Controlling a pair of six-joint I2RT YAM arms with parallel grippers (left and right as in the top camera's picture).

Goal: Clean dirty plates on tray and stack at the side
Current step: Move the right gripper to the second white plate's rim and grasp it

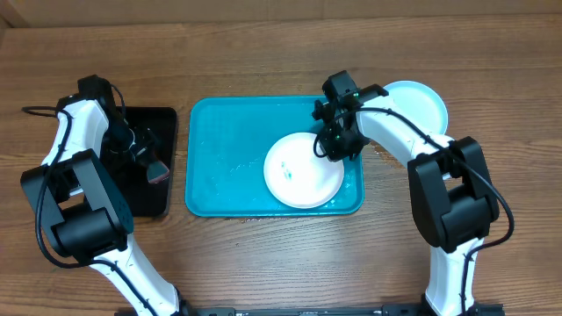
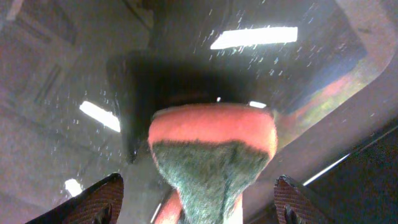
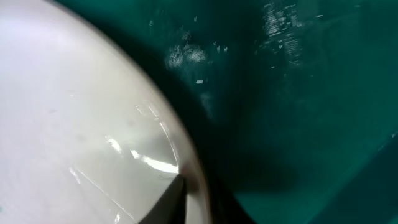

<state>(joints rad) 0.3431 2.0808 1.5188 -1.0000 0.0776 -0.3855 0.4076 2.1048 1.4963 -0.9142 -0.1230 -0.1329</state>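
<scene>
A white plate point(image 1: 299, 175) lies in the right half of the teal tray point(image 1: 219, 158), with small green specks near its middle. My right gripper point(image 1: 336, 145) is shut on its upper right rim. In the right wrist view one finger point(image 3: 189, 199) lies on the plate's inner side point(image 3: 74, 124), with the tray floor point(image 3: 298, 93) behind. A pale blue plate point(image 1: 420, 104) lies on the table right of the tray. No yellow-green plate shows. My left gripper point(image 1: 145, 154) is open over a red sponge with a green scrub face point(image 1: 159, 172). The sponge point(image 2: 211, 149) sits between the spread fingers point(image 2: 199, 202).
A narrow black tray point(image 1: 154, 197) stands left of the teal tray, under the left gripper and the sponge. The left half of the teal tray holds no plate and looks wet. The wooden table point(image 1: 281, 263) shows at the front.
</scene>
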